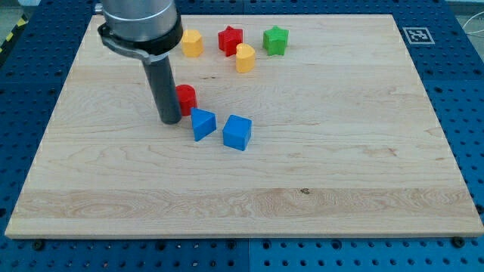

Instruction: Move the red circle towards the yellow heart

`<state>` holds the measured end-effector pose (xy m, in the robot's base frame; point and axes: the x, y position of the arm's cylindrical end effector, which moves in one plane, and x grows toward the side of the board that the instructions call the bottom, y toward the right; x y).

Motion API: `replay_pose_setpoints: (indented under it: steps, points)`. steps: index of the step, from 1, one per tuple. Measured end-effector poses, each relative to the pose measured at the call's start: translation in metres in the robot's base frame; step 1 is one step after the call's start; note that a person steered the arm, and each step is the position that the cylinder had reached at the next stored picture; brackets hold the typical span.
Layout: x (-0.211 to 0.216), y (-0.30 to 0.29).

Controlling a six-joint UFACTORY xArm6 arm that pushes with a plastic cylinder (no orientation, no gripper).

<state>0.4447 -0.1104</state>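
Camera view: a wooden tabletop (318, 174) is seen resting on a blue perforated base, with a dark rod reaching down from the view's top left. My tip (169, 121) is set on the wood at the left side of the red circle (186, 97), touching it or very nearly so (the rod hides that edge of the block, so contact cannot be told for certain). No gripper is carried by the arm, so nothing can be said of jaws apart or together.

The red circle is found left of centre in the upper half of the tabletop. Just below it and slightly to the view's right a blue triangle-like block (202, 124) is placed, and a blue cube (237, 132) sits just beside that, farther right.

Near the view's top edge four blocks are gathered. The yellow heart (245, 57) is seen up and to the right of the red circle, well apart from it. A red star (230, 40) lies just above-left of the heart, a yellow block (192, 43) of unclear shape is left of the star, and a green star (275, 40) is at the right.
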Motion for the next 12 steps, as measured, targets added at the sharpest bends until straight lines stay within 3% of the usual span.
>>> replay_pose_setpoints:
  steps: [4,12]
  points:
    - [-0.064,0.002]
    - [-0.064,0.083]
